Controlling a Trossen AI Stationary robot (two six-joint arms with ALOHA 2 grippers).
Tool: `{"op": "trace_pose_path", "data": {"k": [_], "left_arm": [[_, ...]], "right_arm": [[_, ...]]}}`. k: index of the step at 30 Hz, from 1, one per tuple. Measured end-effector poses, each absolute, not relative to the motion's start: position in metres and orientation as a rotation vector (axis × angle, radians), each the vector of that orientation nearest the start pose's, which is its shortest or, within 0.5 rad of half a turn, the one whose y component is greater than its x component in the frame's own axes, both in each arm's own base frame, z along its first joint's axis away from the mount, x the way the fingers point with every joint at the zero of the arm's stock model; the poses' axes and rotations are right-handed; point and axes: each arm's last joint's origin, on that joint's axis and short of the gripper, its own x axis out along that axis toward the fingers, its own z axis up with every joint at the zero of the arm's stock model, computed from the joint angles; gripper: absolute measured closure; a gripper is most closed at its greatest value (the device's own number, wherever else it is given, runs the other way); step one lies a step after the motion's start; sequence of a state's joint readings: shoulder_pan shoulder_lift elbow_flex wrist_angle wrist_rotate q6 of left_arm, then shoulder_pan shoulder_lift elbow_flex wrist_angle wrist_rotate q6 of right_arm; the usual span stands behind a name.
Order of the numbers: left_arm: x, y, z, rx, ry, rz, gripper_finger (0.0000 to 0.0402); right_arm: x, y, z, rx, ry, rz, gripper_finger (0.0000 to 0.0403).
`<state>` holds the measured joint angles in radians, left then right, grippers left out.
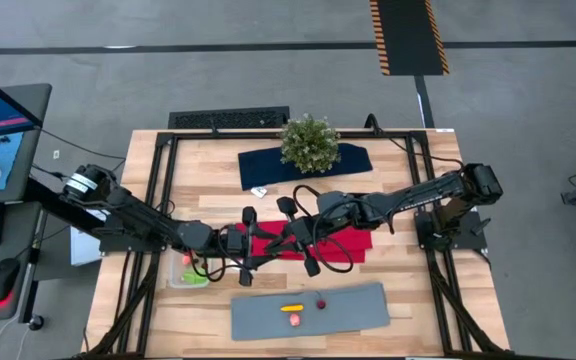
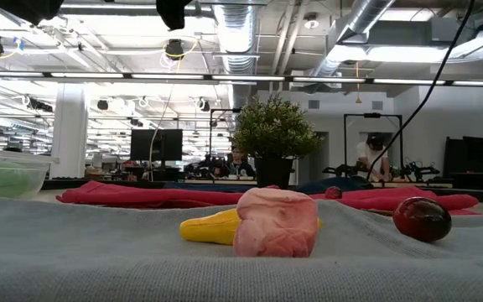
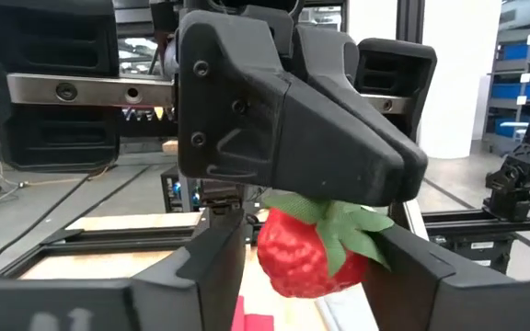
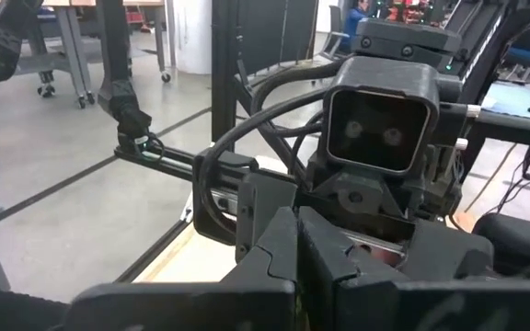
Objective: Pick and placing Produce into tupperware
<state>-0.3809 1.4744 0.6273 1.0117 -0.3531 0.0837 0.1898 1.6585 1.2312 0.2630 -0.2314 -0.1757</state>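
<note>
A red toy strawberry (image 3: 306, 253) with a green leaf crown hangs in the air between the two grippers, above the red cloth (image 1: 360, 245). My right gripper (image 4: 297, 241) is shut on it. My left gripper (image 3: 313, 276) faces the right one, with one finger on each side of the berry. The clear tupperware (image 1: 188, 271) stands on the table by the left arm with green and red pieces inside. A yellow piece (image 2: 212, 228), a pink piece (image 2: 275, 222) and a dark red round one (image 2: 422, 218) lie on the grey mat (image 1: 353, 312). My right gripper holds the strawberry by its green leaf crown (image 3: 325, 210), from above in the left wrist view. The berry hangs below the fingers (image 3: 274, 119), lifted clear of the table. My left gripper: its fingers (image 3: 212, 262) stand close beside the berry; whether they touch it I cannot tell.
A bushy potted plant (image 1: 309, 143) stands on a navy cloth (image 1: 353, 158) at the far side. The black frame rails (image 1: 158, 200) run along both table sides. A monitor, keyboard and mouse sit beyond the left edge. People are in the room behind.
</note>
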Motion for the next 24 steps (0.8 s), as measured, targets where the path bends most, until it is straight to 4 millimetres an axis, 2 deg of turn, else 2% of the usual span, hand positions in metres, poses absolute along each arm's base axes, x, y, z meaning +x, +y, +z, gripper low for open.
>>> {"op": "trace_pose_path", "data": {"k": [10,15,19,24], "left_arm": [[0.2779,-0.1005,0.2378,0.025,-0.155,-0.027,0.0266],[0.2779,-0.1008,0.2380,0.025,-0.157,-0.036,0.0264],[0.2778,-0.1008,0.2382,0.024,-0.159,-0.036,0.0256],[0.2778,-0.1008,0.2384,0.025,-0.160,-0.037,0.0263]], "right_arm": [[0.3782,0.0760,0.3045,-0.151,0.126,0.426,0.0381],[0.3781,0.0762,0.3046,-0.157,0.123,0.427,0.0383],[0.3782,0.0762,0.3046,-0.151,0.124,0.426,0.0370],[0.3783,0.0761,0.3051,-0.144,0.121,0.421,0.0366]]}}
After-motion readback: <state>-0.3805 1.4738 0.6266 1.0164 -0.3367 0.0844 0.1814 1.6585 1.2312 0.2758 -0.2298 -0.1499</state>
